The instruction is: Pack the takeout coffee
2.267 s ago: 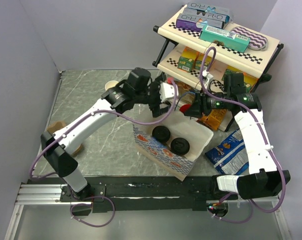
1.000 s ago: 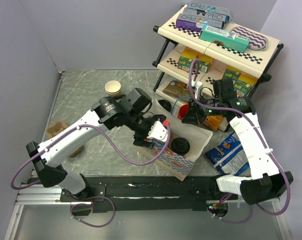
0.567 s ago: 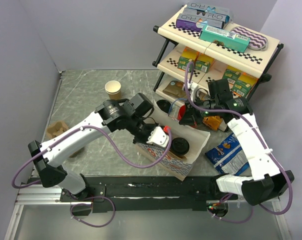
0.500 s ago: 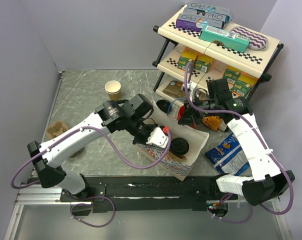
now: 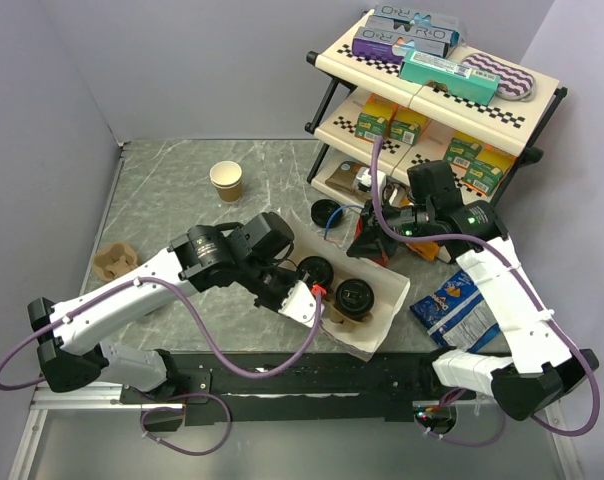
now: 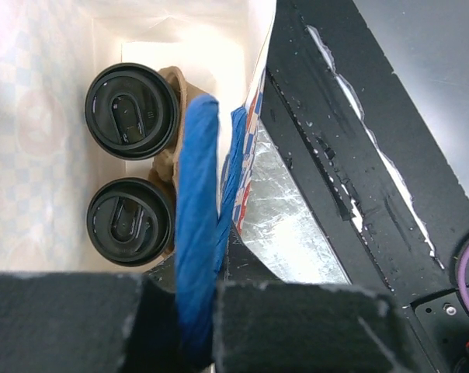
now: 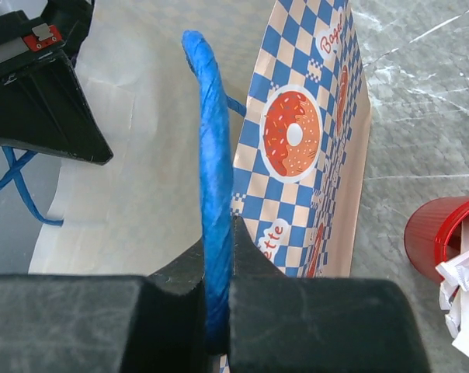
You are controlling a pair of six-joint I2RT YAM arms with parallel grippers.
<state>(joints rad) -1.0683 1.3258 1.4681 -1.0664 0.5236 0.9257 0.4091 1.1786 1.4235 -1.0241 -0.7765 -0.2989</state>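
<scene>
Two takeout coffees stand upright and side by side inside the paper bag (image 5: 394, 296), the left cup (image 5: 313, 270) and the right cup (image 5: 353, 297), each brown with a round black lid. From the left wrist they show as two black lids close together against the bag's white inner wall (image 6: 56, 47), with a strip of brown paper just beside them. The bag sits on the marbled surface (image 5: 172, 205) between the two arms, its mouth spread wide, and its outer face carries blue checks and a donut print (image 7: 295, 134). The left pincer (image 5: 319, 300) is pressed together on one blue handle (image 6: 197, 179) at the bag's near rim, and the twisted cord runs straight between its black fingers (image 6: 87, 318). The right pincer (image 5: 368, 236) pinches the other blue handle (image 7: 216, 116) at the far rim, its fingers (image 7: 312, 326) tight against the cord. A lidless brown cup (image 5: 226, 180) stands well apart on the far left of the surface. A red cup of white stirrers (image 7: 446, 233) sits beside the bag near the rack of shelves (image 5: 437, 112). A blue snack bag (image 5: 458, 306) lies to the right.
</scene>
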